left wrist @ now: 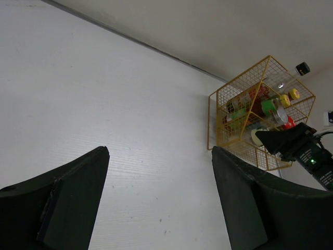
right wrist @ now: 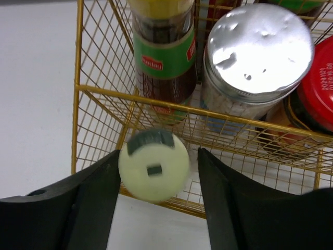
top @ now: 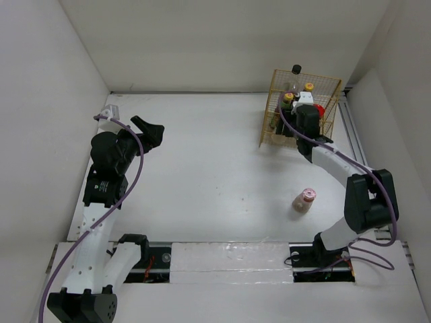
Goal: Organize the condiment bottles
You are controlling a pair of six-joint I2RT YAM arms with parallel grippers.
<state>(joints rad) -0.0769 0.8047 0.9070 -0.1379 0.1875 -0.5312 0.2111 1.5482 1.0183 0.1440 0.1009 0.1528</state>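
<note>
The white table point(top: 202, 175) is taken up mostly by bare surface, with the yellow wire rack point(top: 323, 84) set at about 1 o'clock in the top view. The left gripper point(top: 151, 128) is held idle at 9 o'clock, its jaws spread wide and nothing between them. The right gripper point(right wrist: 157, 153) is pushed up to the rack's near face, with the cream bottle point(right wrist: 153, 166) framed between its fingers. That bottle is blurred and a sliver of gap is seen on one side, so it is judged to be loose in parted jaws rather than clamped, though this cannot be settled for certain. Nor can it be told whether it is inside the wires. Inside the rack a dark bottle point(right wrist: 164, 57), a silver-capped jar point(right wrist: 257, 47) and a red-lidded jar point(right wrist: 315, 88) are seen standing, and a black-capped bottle point(top: 296, 69) at its 12 o'clock edge. The step in hand is judged to be the stowing of the cream bottle. Next, the pink-capped bottle point(top: 306, 200), alone on the table at 4 o'clock, would have to be fetched, which calls for a withdrawal clear of the wires first. A green band with a red brand patch is carried by the dark bottle, but its writing cannot be read. Small print on the red lid is likewise too fine.
</note>
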